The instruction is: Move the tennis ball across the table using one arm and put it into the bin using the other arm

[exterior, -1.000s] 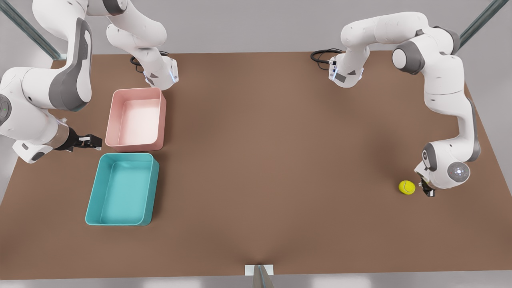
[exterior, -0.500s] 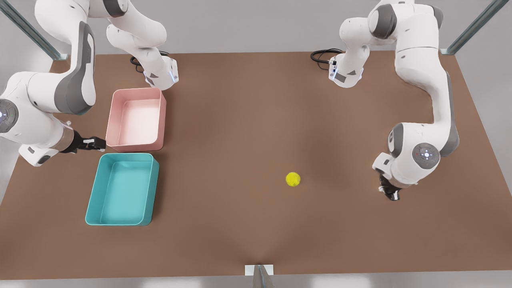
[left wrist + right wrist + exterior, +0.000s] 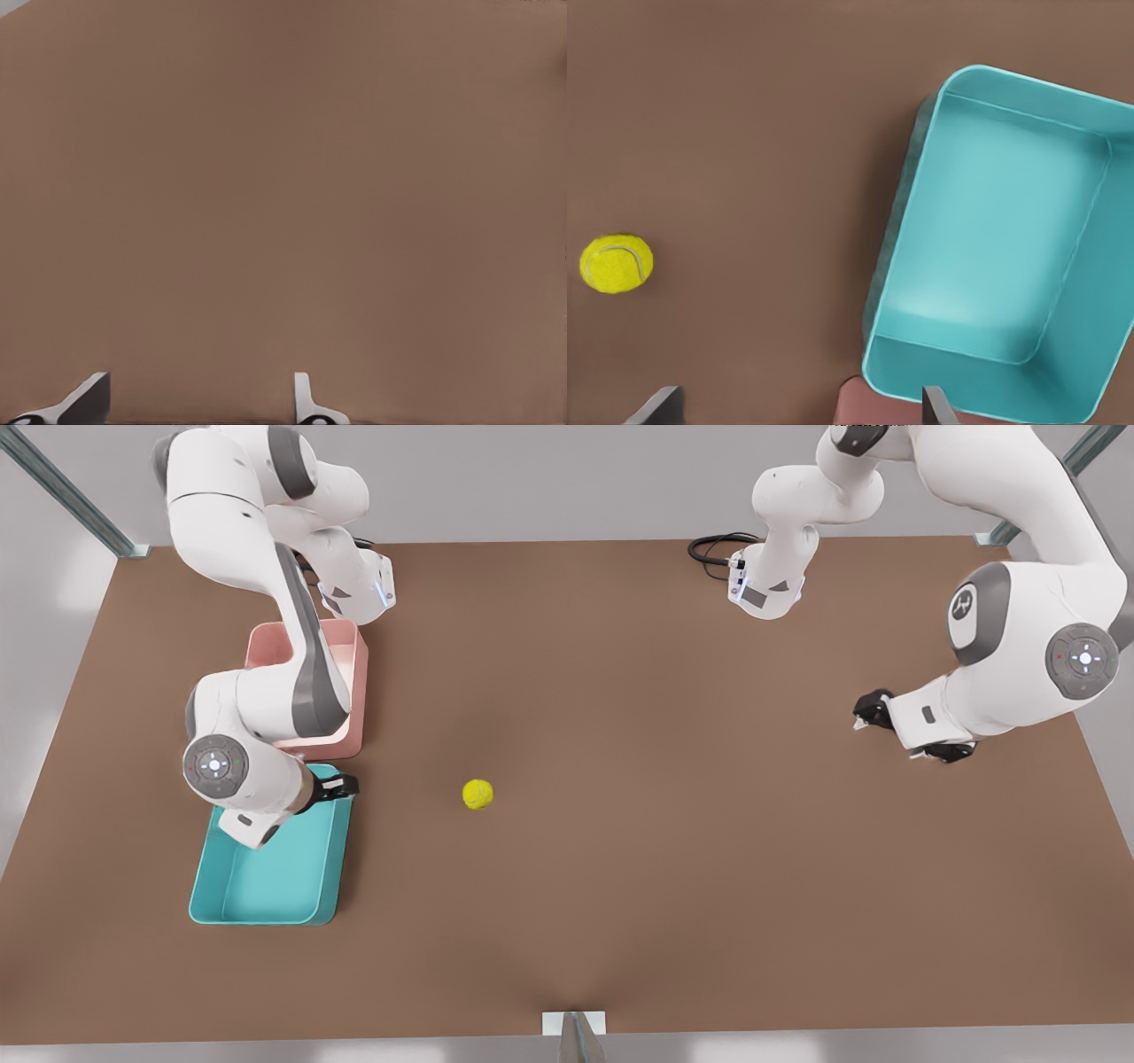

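The tennis ball [image 3: 477,794] lies free on the brown table [image 3: 638,691], a little to the front view's right of the teal bin [image 3: 342,850]. My right gripper [image 3: 344,786] hovers over the bin's far corner, open with nothing in it. The right wrist view has the ball [image 3: 617,263] on bare table, apart from the bin [image 3: 908,204], with my right gripper [image 3: 799,394] open. My left gripper [image 3: 864,710] is far off at the front view's right, above the table. Its fingers [image 3: 89,398] stand apart over bare table in the left wrist view, so this gripper [image 3: 201,382] is open.
A pink bin [image 3: 356,657] stands just behind the teal one, partly covered by the right arm. Both arm bases and a black cable [image 3: 713,547] sit at the table's far edge. A small white bracket [image 3: 574,1023] marks the near edge.
The ball has rolled from the front view's right side across to near the teal bin. The left arm pulled back and up. The right arm swung in over the teal bin.
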You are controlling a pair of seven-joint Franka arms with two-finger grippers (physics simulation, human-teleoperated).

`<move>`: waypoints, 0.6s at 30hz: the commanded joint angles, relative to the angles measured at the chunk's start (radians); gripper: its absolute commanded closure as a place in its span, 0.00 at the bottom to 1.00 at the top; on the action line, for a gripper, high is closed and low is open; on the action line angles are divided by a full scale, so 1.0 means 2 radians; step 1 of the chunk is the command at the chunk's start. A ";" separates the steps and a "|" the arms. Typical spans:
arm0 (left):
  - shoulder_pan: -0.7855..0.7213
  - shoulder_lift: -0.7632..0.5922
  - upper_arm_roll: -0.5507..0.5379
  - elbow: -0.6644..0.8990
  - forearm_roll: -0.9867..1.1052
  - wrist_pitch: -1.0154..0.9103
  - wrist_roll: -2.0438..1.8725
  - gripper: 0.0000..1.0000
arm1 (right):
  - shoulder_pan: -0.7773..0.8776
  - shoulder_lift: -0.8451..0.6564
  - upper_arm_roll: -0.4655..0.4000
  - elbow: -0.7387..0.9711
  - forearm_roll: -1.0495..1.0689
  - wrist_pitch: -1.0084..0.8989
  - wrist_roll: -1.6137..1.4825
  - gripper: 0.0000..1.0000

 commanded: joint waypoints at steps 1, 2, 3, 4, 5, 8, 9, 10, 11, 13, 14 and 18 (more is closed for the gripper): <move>0.005 0.004 0.000 0.000 -0.004 -0.026 -0.296 0.00 | 0.012 0.007 0.000 -0.018 0.004 0.093 0.140 0.00; 0.006 0.007 -0.001 0.000 -0.007 -0.024 -0.290 0.00 | 0.024 0.016 0.000 -0.031 0.015 0.129 0.142 0.00; 0.006 0.008 -0.001 -0.001 -0.011 -0.024 -0.270 0.00 | 0.027 0.025 0.000 -0.039 0.030 0.155 0.142 0.00; 0.006 0.011 -0.001 0.000 -0.011 -0.022 -0.270 0.00 | 0.033 0.025 0.000 -0.052 0.035 0.177 0.144 0.00; 0.006 0.011 -0.001 0.000 -0.011 -0.021 -0.270 0.00 | 0.043 0.024 0.000 -0.066 0.034 0.191 0.186 0.00; 0.005 0.010 -0.001 0.000 -0.010 -0.017 -0.271 0.00 | 0.077 0.033 0.000 -0.091 0.034 0.253 0.248 0.00; 0.006 0.010 -0.001 0.000 -0.010 -0.017 -0.271 0.00 | 0.086 0.041 0.000 -0.096 0.034 0.267 0.269 0.00; 0.005 0.010 -0.001 0.000 -0.010 -0.017 -0.271 0.00 | 0.091 0.047 0.000 -0.097 0.034 0.274 0.282 0.00; 0.006 0.010 -0.001 0.000 -0.010 -0.017 -0.271 0.00 | 0.097 0.049 0.000 -0.105 0.034 0.285 0.291 0.00; 0.005 0.010 -0.001 0.000 -0.009 -0.016 -0.271 0.00 | 0.110 0.047 0.000 -0.128 0.034 0.299 0.316 0.00; 0.005 0.010 -0.001 0.000 -0.009 -0.016 -0.271 0.00 | 0.114 0.047 0.000 -0.142 0.035 0.314 0.318 0.00; 0.006 0.011 -0.001 0.000 -0.010 -0.016 -0.270 0.00 | 0.125 0.044 0.000 -0.178 0.035 0.343 0.320 0.00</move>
